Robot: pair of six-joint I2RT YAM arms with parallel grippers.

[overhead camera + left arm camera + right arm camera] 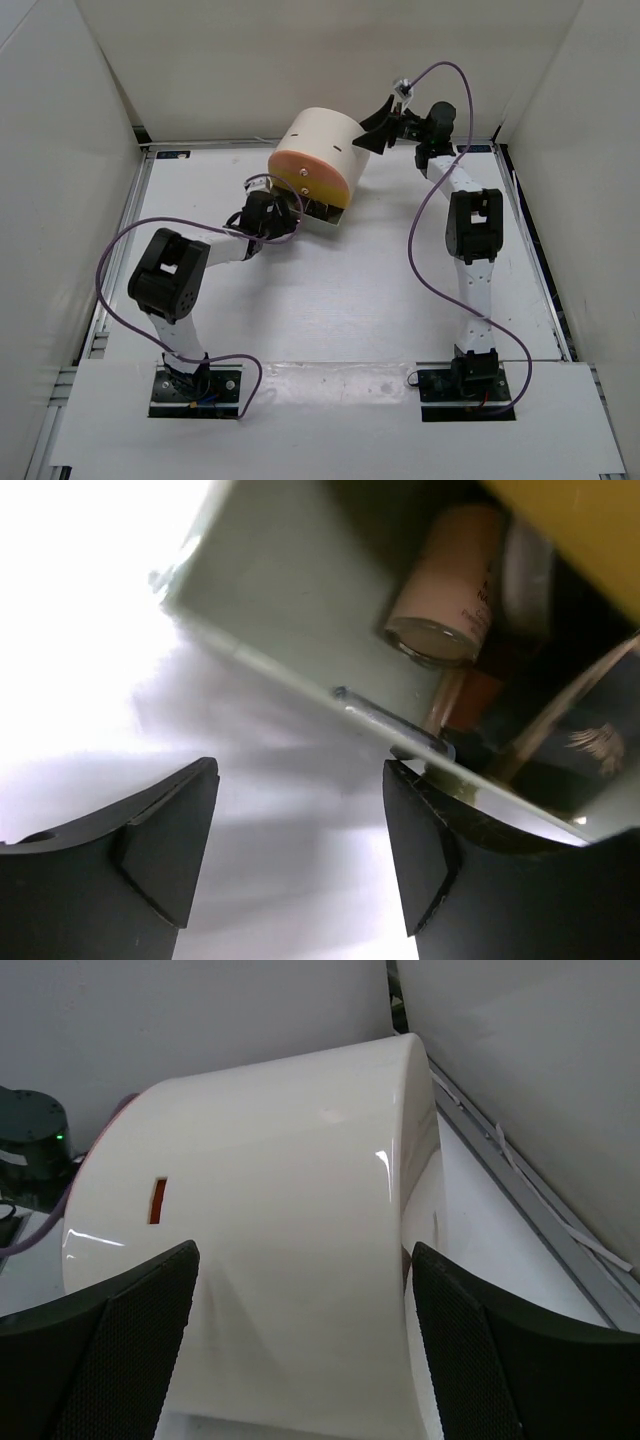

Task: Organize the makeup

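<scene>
The cream cylinder organiser [315, 150] with an orange front stands at the back of the table. Its lowest drawer [322, 212] is pulled out. In the left wrist view the drawer's open top shows makeup inside it: a peach tube [445, 585], slim pencils [545, 725] and a dark item. My left gripper [288, 210] is open and empty just in front of the drawer [300, 815]. My right gripper [377, 135] is open and empty at the cylinder's right side toward the back, its spread fingers [110, 1340] both outside the cream wall [280, 1230]. Other makeup is out of view.
White walls enclose the table on three sides, close behind the cylinder. A metal rail [520, 1190] runs along the table's back edge. Purple cables [420, 230] loop over both arms.
</scene>
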